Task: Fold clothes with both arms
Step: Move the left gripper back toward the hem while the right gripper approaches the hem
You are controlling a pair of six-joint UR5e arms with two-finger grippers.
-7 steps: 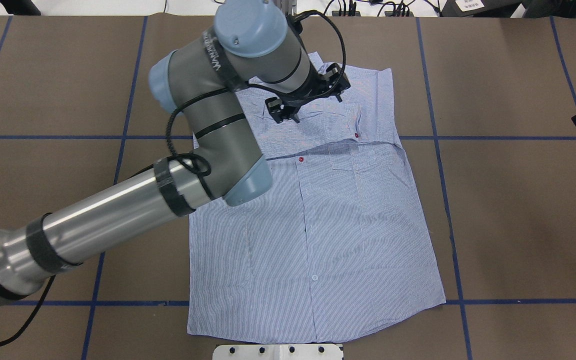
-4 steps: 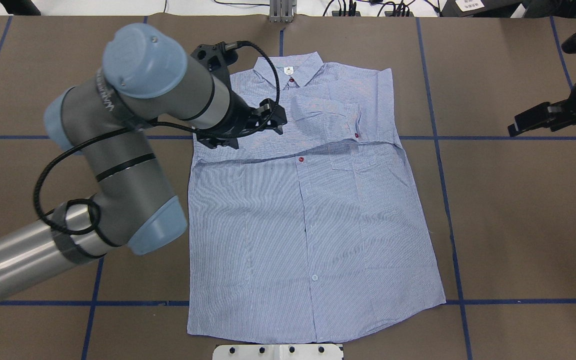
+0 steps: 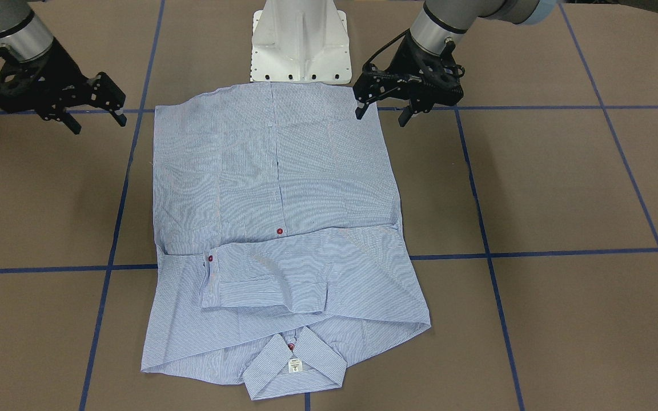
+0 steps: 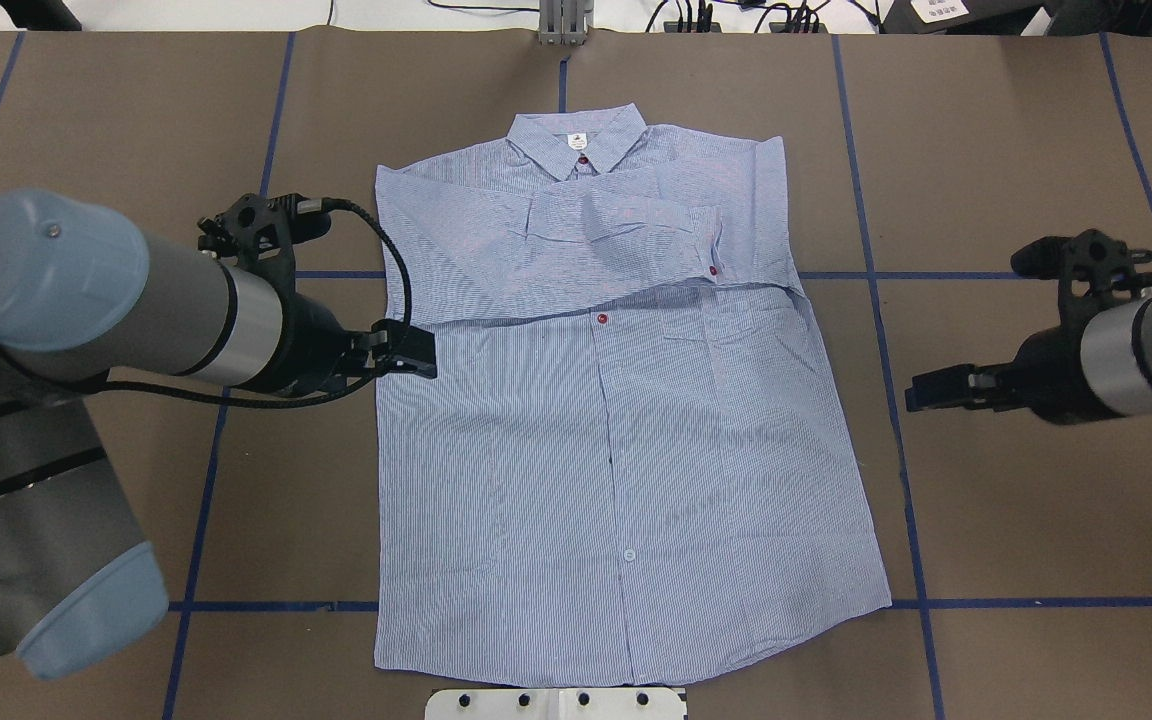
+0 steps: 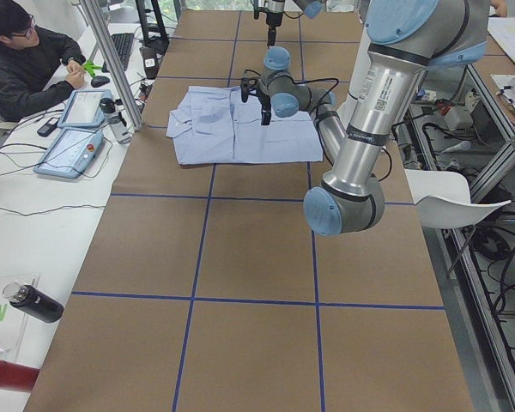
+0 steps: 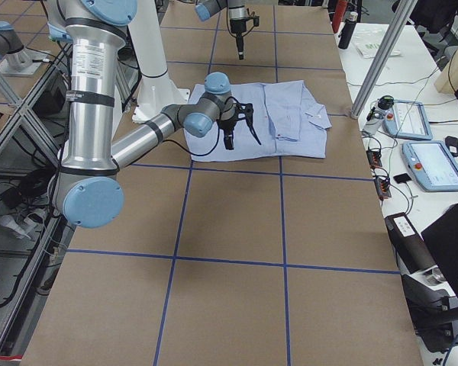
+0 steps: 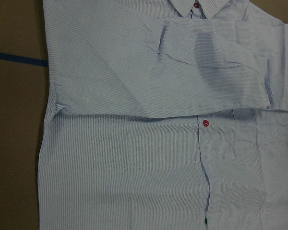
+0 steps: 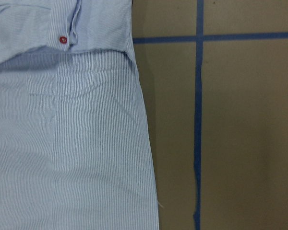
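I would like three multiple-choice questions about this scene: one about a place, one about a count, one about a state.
1. Seen from the white base, the shirt's collar lies:
A) right beside it
B) halfway along
C) at the far end

2. Red buttons showing in the overhead view:
A) one
B) three
C) six

3. The left hand and the right hand are:
A) both open and empty
B) both shut on cloth
C) one open, one shut

Key:
1 C, the collar lies opposite the base.
2 B, three red dots show on the cloth.
3 A, both stand spread with nothing held.
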